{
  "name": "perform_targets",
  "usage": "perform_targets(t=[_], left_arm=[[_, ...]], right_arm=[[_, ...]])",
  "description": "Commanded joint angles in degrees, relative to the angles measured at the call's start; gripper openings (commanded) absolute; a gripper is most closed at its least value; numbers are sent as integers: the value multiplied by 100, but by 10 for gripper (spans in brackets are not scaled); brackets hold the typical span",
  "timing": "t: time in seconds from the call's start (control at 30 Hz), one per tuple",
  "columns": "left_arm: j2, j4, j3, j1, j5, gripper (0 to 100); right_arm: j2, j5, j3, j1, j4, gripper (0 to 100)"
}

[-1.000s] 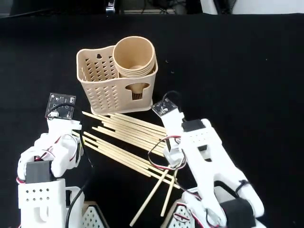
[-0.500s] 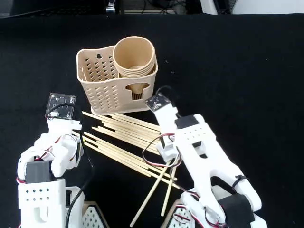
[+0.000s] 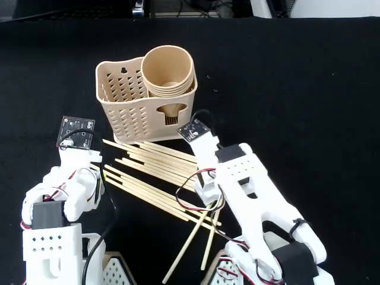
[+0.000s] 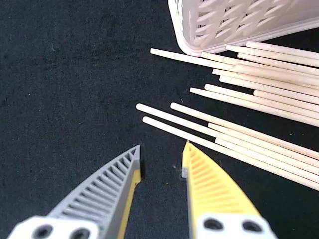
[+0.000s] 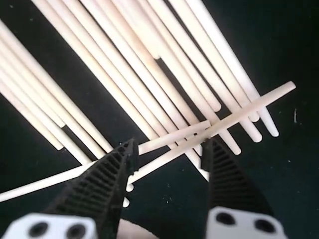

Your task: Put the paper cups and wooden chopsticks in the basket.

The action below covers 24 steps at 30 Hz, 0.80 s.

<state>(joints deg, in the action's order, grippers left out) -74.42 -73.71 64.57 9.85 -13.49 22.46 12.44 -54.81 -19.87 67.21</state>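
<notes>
Many slender wooden chopsticks (image 3: 148,168); perforated beige basket (image 3: 127,116).

Passing room lies over the worktop (image 3: 309,107) toward its right edge and far corners. The basket (image 3: 127,116) blocks the far centre-left. Stacked paper cups (image 3: 168,68) fill its right compartment, and the left one stands open. The chopsticks (image 3: 148,169) fan across the near middle up to the basket's front wall, and the right arm (image 3: 255,202) overhangs them.

cups (image 3: 168,70) in basket (image 3: 127,116), right side | chopsticks (image 3: 151,166) on table (image 3: 297,89) just before basket
</notes>
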Motion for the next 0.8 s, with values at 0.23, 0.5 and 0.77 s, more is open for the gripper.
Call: perform_targets(t=[0.23, 0.5, 0.77], left_arm=[[-62, 105, -22, 22, 62, 152], [-62, 105, -40, 22, 62, 152], [-62, 105, -48, 22, 62, 152]], right_arm=[[-31, -334, 92, -35, -70, 247], [-40, -334, 84, -35, -70, 283], [-1077, -360, 382, -44, -193, 286]])
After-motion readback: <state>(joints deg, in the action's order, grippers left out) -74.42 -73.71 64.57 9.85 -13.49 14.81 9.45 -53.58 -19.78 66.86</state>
